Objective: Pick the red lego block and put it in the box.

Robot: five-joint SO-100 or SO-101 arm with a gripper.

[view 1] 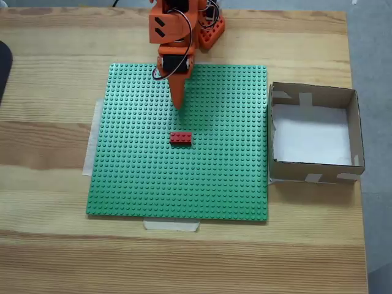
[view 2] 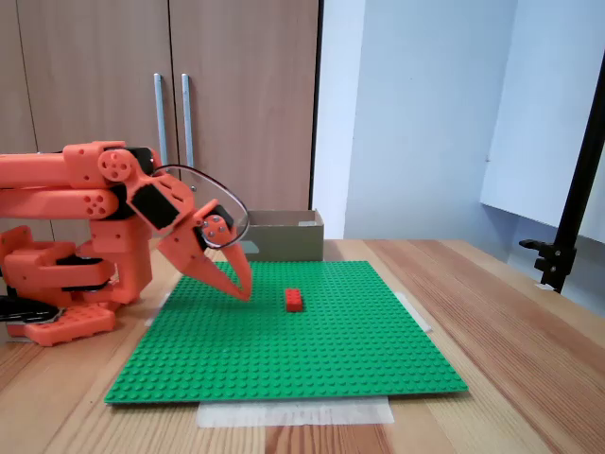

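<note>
In a fixed view, the orange gripper (view 1: 179,103) hangs upper centre, jaws seemingly together and empty. The red lego block (view 1: 180,138) sits mid-frame on the green baseplate (view 1: 122,184), ungrasped. Approach step: next, open, descend. The cardboard box (view 1: 355,128) waits right.

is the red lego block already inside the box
No, in the fixed view from above the red lego block lies on the green baseplate, apart from the box.

Lego block (view 1: 180,138) sits on baseplate (view 1: 135,184), near middle. Gripper (view 1: 179,105) hangs just behind block in a fixed view – apart, not touching. Box (view 1: 352,131) stands on table (view 1: 49,245), just right of baseplate. Arm base (view 2: 66,284) behind baseplate's far edge.
</note>
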